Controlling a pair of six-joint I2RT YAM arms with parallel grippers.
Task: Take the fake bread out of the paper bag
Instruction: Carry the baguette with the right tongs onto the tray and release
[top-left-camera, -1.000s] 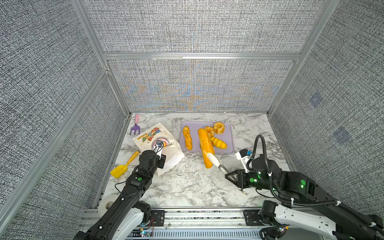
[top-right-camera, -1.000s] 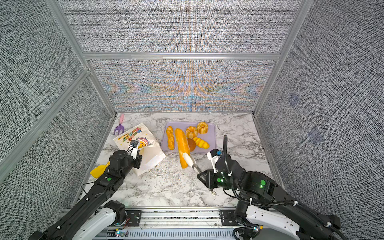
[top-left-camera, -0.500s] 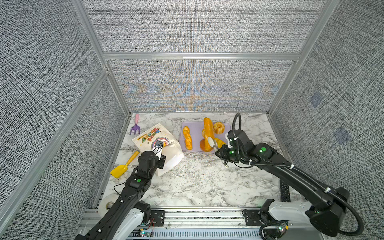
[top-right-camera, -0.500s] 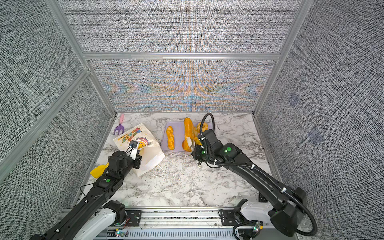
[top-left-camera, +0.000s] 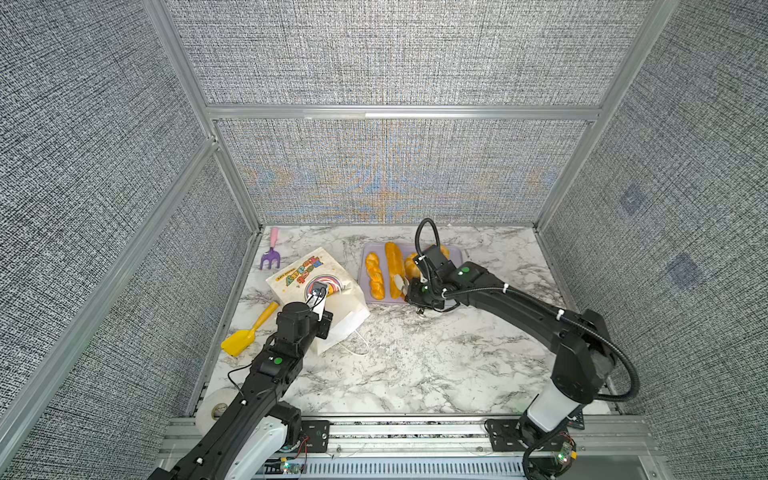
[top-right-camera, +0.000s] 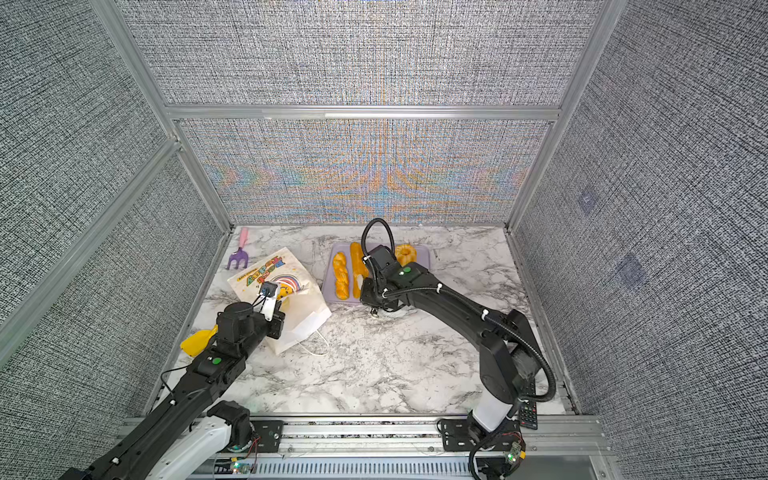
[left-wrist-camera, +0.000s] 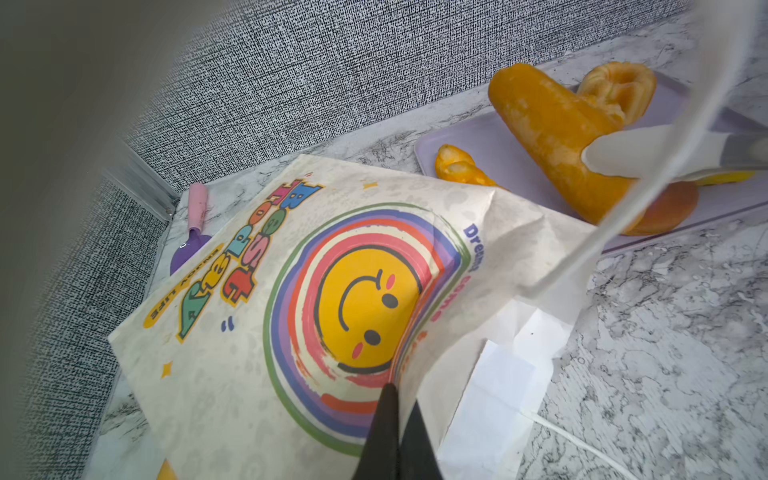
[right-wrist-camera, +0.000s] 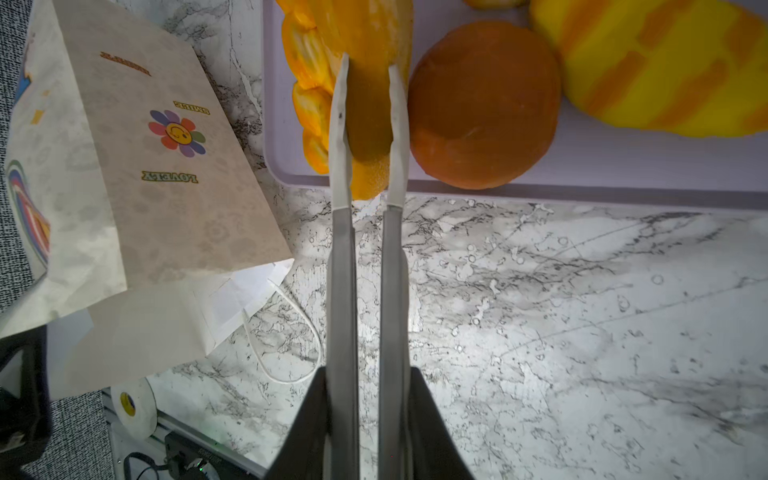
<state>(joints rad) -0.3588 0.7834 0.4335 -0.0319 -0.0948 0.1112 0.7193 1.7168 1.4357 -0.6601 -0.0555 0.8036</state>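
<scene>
On the marble bench (top-left-camera: 415, 365), the left end effector (left-wrist-camera: 395, 399) is pinched shut on the upper paper of the paper bag (top-left-camera: 332, 266), which lies on its side with its mouth toward the near edge. Just beyond, the right end effector (right-wrist-camera: 369, 62) grips the near end of the long loaf (top-left-camera: 392, 262), its fingers narrowly parted around it, over the lilac tray's (right-wrist-camera: 623, 162) near rim. On the tray lie the braided stick (top-left-camera: 374, 274), the round brown bun (right-wrist-camera: 484, 104), a striped roll (right-wrist-camera: 665, 70) and, farthest, a fluted ring bun (top-right-camera: 404, 253).

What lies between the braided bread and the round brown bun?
The long loaf, held by the right gripper's fingers, as the right wrist view shows.
</scene>
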